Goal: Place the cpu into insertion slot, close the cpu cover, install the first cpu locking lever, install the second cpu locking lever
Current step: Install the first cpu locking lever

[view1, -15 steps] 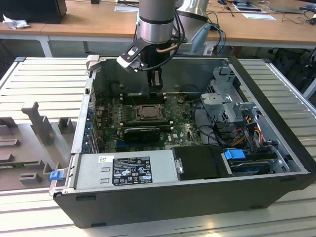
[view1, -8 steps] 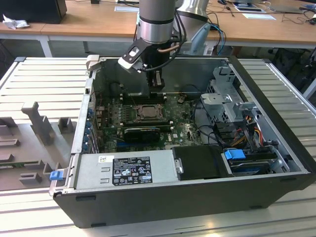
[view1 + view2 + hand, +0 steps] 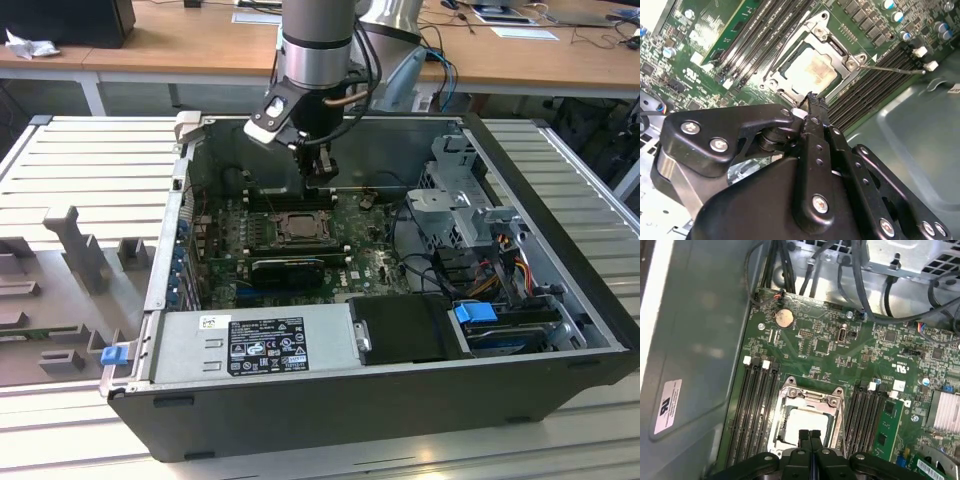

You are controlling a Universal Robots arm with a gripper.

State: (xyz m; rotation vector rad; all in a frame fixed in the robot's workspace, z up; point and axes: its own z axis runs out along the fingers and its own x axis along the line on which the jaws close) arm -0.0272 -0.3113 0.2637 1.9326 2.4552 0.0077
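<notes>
Closest to the lens in the first wrist view sat the gripper (image 3: pixel 810 435), its 2 black fingers pressed flat together with nothing between them. Their tips hung over one edge of the insertion slot (image 3: pixel 781 425). There the cpu (image 3: pixel 802 421) lay flat, pale and square, with the cpu cover (image 3: pixel 812 394) lying down around it (whether the tips touched metal I could not tell). In the second wrist view a thin wire lever (image 3: pixel 890 69) stuck out from 1 corner of the frame across the memory slots (image 3: pixel 875 85). Those slots flanked the insertion slot closely on 2 sides, and the grey case wall (image 3: pixel 700 340) rose just beyond 1 bank. That wall bore a white label (image 3: pixel 667 401) with black print. In the exterior view the power supply (image 3: pixel 320 325) carried a black label (image 3: pixel 268 350).
</notes>
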